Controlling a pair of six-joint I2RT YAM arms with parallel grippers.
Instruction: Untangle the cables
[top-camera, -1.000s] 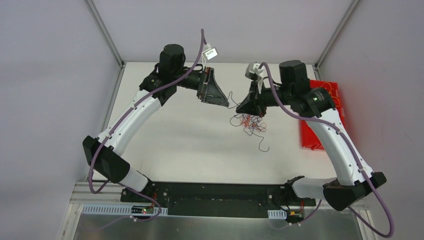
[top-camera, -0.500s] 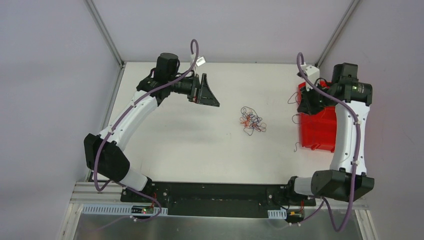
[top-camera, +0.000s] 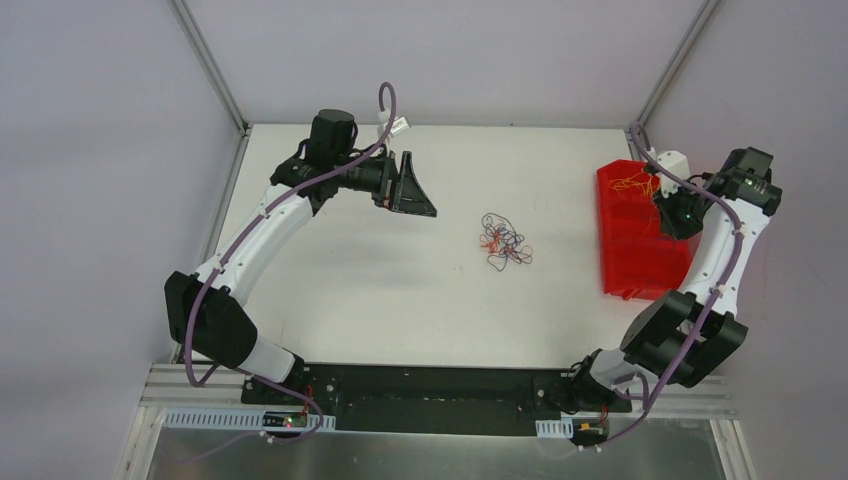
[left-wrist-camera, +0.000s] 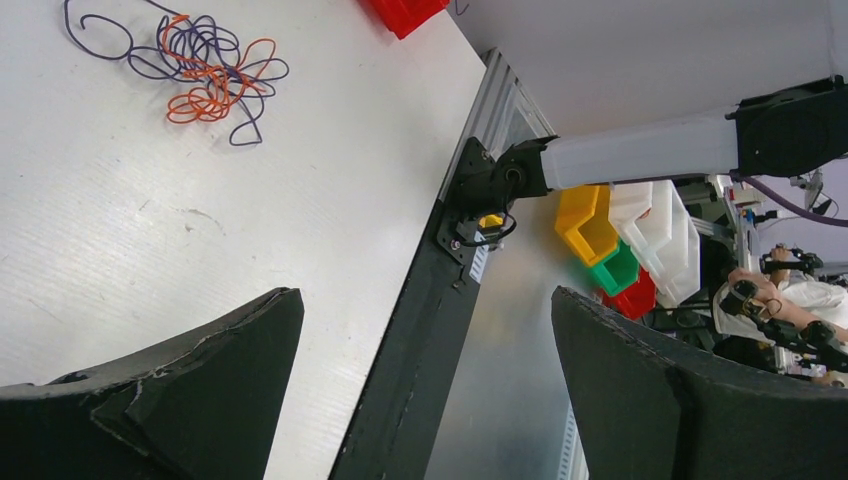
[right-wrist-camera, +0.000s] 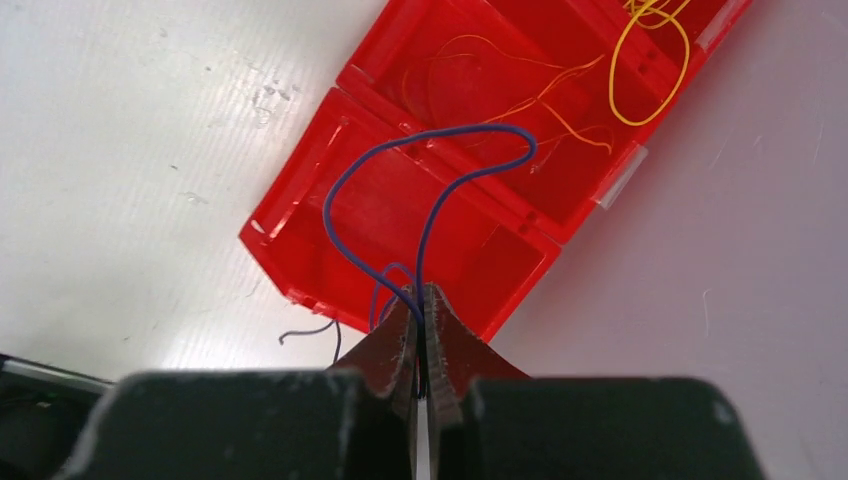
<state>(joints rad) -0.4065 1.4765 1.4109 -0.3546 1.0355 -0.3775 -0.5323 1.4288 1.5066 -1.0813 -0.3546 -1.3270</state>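
**Now you are at the drop-off of one freed cable**

You are holding a single blue-purple cable (right-wrist-camera: 430, 160) pinched in the right gripper (right-wrist-camera: 422, 330), whose jaws are clamping tight on the two strands of its loop. The loop is arching out over the red bin (right-wrist-camera: 370, 220), above the compartment nearest the gripper. Yellow cables (right-wrist-camera: 650, 60) are already lying in a compartment beyond it. The tangle (top-camera: 503, 243) of orange, red, blue-purple and black cables is sitting mid-table (top-camera: 380, 290), well apart from the bin. The left gripper (left-wrist-camera: 425, 300) is hanging spread wide and empty above the table, to the left of the tangle and not touching it.

By my reading, you are placing, not pulling. The next move is calling for a clean release over the bin, so let the jaws part and check that the thin cable is falling free rather than clinging to a finger. One loose end is trailing near the bin's outer edge, so centre the cable before letting go. After that, the tangle is waiting for another strand to be picked out.
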